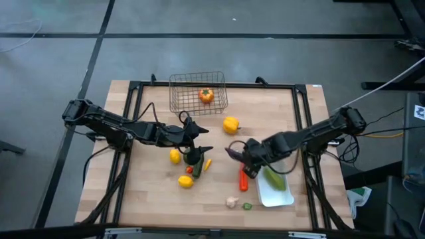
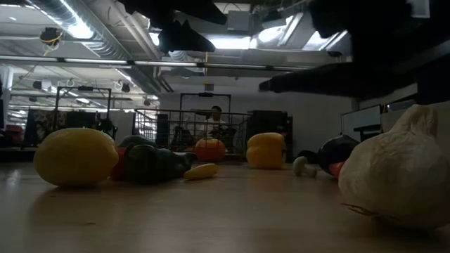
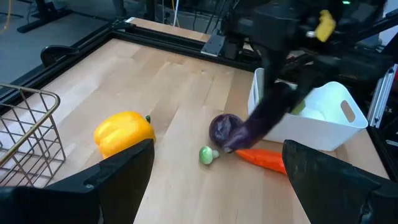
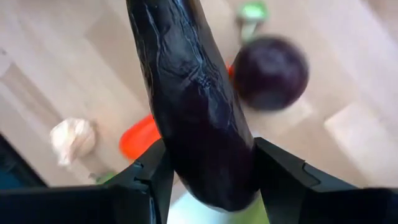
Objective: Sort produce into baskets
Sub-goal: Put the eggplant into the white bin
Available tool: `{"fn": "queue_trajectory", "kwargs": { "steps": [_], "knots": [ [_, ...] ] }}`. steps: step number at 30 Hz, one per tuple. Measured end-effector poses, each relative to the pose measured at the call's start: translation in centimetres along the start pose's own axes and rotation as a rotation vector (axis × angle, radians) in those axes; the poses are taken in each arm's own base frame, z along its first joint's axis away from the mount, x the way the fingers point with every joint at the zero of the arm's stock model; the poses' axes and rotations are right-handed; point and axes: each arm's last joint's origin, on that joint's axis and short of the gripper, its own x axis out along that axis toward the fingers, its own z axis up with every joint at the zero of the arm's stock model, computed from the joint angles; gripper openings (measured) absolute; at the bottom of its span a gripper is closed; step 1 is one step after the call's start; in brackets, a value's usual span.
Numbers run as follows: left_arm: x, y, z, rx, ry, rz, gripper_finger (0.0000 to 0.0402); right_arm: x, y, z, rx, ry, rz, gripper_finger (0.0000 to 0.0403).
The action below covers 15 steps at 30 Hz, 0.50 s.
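Beside white tray (image 1: pixel 279 197), right gripper (image 1: pixel 240 154) gripping eggplant (image 4: pixel 193 93).

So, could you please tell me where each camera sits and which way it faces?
High: overhead, looking down; both arms over the table.
Low: table height, facing the room; arms overhead.
Left wrist: over the open left claw, facing the white tray.
Right wrist: right claw gripping the eggplant.
Shared: eggplant, carrot.
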Motion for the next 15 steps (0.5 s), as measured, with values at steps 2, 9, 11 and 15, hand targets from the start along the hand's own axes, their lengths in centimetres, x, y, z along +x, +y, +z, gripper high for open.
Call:
{"fn": "queue_trajectory", "kwargs": {
  "steps": [2,9,11,15],
  "knots": [
    [0.0,0.0,0.0,0.000,0.000,0.000,0.0351,-0.2,0.5,-1.0,0.029,0.006,0.011,0.0179],
    [0.0,0.0,0.0,-0.001,-0.001,0.000,0.0351,-0.5,2.1,-4.8,0.137,0.033,0.028,0.0179],
    [0.0,0.0,0.0,-0.002,-0.001,0.000,0.0351,-0.6,2.4,-6.0,0.168,0.023,0.028,0.0179],
    [0.0,0.0,0.0,-0.005,-0.001,0.000,0.0351,-0.9,3.0,-8.4,0.231,-0.003,0.030,0.0179]
  ]
}}
